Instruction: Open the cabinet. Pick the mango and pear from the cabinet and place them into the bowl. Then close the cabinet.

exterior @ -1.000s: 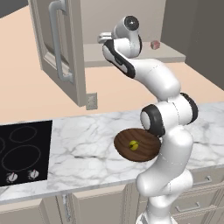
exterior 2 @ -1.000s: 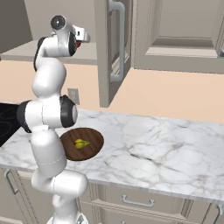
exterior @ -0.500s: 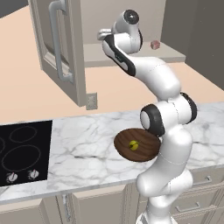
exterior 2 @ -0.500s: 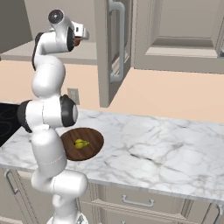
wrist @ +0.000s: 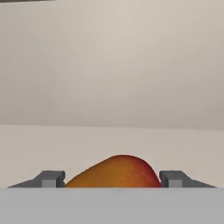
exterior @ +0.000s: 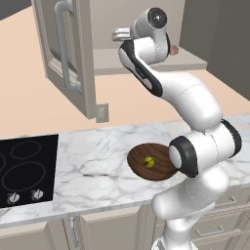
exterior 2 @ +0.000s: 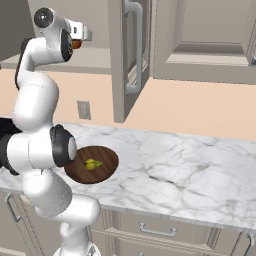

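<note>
Hand view: pincer (wrist: 113, 179) fingertips flank the mango (wrist: 114, 171), touching its sides.

**Around the kitchen**

A white marble tabletop (exterior: 93, 161) with grey veins runs across the middle of the frame. A black cooktop (exterior: 24, 168) (two knobs at its front) sits at lower left. A wall outlet (exterior: 102, 113) is on the peach wall above. Beige drawer fronts (exterior 2: 165, 232) line the bottom.
</note>
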Motion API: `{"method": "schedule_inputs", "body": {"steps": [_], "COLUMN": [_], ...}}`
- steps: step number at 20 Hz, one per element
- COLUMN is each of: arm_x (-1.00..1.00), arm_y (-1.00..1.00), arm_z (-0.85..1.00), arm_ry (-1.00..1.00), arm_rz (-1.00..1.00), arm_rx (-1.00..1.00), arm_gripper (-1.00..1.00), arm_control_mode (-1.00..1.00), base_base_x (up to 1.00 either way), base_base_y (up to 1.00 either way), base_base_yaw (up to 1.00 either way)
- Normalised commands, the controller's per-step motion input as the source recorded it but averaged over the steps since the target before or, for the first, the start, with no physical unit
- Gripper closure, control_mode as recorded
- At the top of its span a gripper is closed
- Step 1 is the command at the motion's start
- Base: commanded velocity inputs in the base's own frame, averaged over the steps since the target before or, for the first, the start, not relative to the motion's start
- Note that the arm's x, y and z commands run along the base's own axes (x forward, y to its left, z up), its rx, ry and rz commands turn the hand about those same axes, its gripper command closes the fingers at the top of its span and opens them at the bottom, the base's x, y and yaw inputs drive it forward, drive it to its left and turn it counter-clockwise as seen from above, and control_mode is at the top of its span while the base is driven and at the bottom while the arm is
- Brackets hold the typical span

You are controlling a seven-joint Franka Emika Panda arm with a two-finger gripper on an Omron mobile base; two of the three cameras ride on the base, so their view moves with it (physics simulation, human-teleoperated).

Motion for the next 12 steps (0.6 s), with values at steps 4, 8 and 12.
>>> {"method": "schedule_inputs", "body": {"steps": [4, 8, 12], "arm_x": [-1.0, -1.0, -1.0], "arm_y": [-0.05, -0.19, -0.23], "arm_z": [0.31, 0.57, 0.56], "arm_ry": [-0.35, -0.35, -0.3], "arm_rz": [0.0, -0.02, -0.07], "arm_rx": [0.07, 0.16, 0.19], "arm_gripper": [1.0, 1.0, 1.0], "arm_control_mode": [-1.0, -1.0, -1.0], "base_base_x": [0.0, 0.0, 0.0], "base_base_y": [0.0, 0.0, 0.0], "base_base_yaw": [0.0, 0.0, 0.0]}}
